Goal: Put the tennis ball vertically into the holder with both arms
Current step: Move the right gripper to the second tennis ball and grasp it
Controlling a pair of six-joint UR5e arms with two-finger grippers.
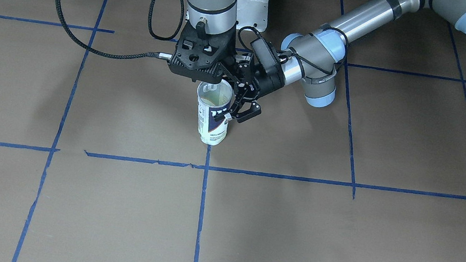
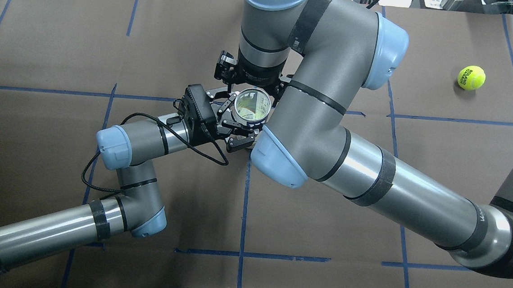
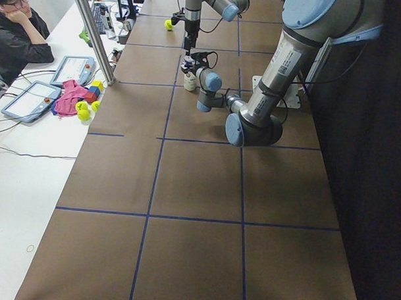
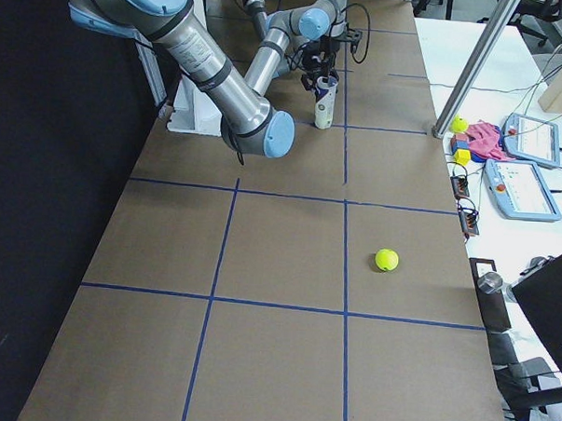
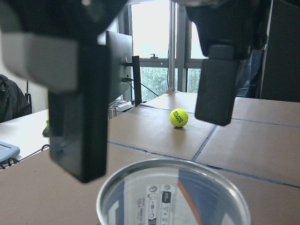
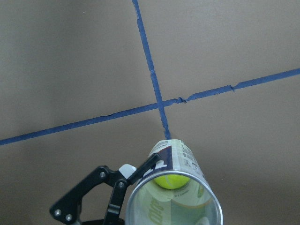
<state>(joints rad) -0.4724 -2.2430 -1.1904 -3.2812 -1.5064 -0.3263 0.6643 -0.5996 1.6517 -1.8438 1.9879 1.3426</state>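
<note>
Elsewhere, a loose ball [image 2: 471, 77] lies well apart from the holder [image 1: 213, 114].

The clear holder [image 1: 211, 118] stands upright, open-topped, with a yellow tennis ball [image 6: 172, 180] inside.

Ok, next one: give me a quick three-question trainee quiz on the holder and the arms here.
1. True or false: the holder lies on its side.
2. The left pincer grips: A the holder, B a cup, C nothing.
3. Fill in: inside the holder sits a yellow ____.
Key: 1 false, it stands upright; 2 A; 3 tennis ball.
</note>
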